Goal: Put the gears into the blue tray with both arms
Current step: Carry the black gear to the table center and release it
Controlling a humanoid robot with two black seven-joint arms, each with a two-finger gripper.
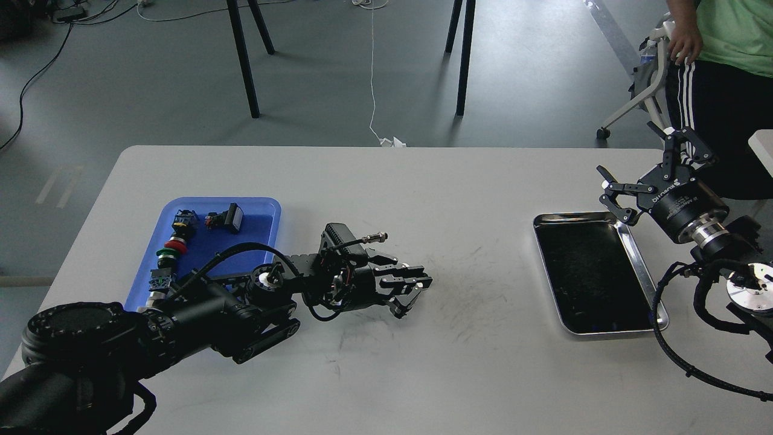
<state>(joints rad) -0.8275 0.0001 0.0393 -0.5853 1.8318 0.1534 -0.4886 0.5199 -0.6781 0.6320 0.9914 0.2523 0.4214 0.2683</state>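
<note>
The blue tray lies at the table's left and holds several switches with red, green and black parts along its left side. My left arm reaches over the tray's lower right part. Its left gripper hovers low over the bare table, right of the tray; its dark fingers overlap, so their state does not show. My right gripper is open and empty, raised above the far right corner of the steel tray. I cannot make out the gears anywhere.
The steel tray has a dark inside with nothing in it. A person in a green shirt stands at the far right beside a chair frame. Table legs stand beyond the far edge.
</note>
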